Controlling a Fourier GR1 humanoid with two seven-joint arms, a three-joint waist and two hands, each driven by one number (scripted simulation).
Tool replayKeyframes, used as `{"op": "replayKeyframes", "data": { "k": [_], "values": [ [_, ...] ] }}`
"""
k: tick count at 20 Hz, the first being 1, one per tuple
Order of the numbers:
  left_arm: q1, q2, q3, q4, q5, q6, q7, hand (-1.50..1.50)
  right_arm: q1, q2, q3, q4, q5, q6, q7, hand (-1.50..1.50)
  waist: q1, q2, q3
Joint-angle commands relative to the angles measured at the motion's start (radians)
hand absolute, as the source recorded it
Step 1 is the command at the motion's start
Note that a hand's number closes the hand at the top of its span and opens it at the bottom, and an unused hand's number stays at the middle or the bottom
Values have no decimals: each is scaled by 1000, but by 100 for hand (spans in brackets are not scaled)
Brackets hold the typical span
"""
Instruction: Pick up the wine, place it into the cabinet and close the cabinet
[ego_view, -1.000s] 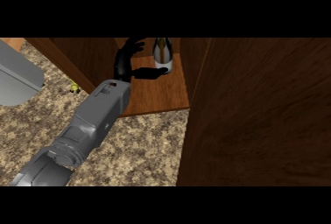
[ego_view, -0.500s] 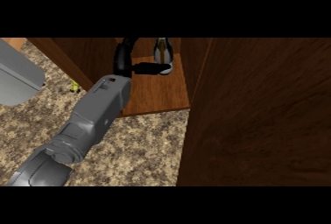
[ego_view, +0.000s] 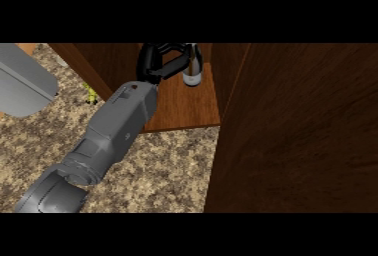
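Note:
The wine bottle (ego_view: 193, 67) stands upright on the wooden floor of the open cabinet (ego_view: 181, 107), near its back right corner. My left hand (ego_view: 156, 59) is inside the cabinet just left of the bottle. Its fingers are curled in toward the thumb, with their tips at the bottle's left side and not wrapped round it. Wood shows through the gap between thumb and fingers. The grey forearm (ego_view: 118, 120) runs up from the lower left across the counter. My right hand does not show.
The open cabinet door (ego_view: 303, 130) fills the right side as a large dark wooden panel. A grey rounded appliance (ego_view: 22, 80) sits at the upper left on the speckled counter (ego_view: 162, 170). A small yellow-green thing (ego_view: 90, 95) lies by the cabinet's left wall.
The bottle stayed upright on the cabinet floor. The fingers have since come off its front and curled up to its left.

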Motion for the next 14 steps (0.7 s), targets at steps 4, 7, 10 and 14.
{"op": "replayKeyframes", "data": {
  "k": [4,7,10,14],
  "values": [
    [-34,-32,10,-9,1,-58,38,-150,97,-36,0,-212,-29,-19,70,-150,34,-20,2],
    [-21,-47,20,-14,9,-85,33,-150,106,-27,16,-177,-30,-13,35,-150,39,-18,2],
    [-6,-48,5,-57,5,-81,50,-150,161,-57,-3,-232,-12,-34,62,-150,61,-32,2],
    [17,-48,8,-80,8,-85,62,-150,172,-58,35,-250,15,-42,66,-150,64,-34,1]
  ]
}}
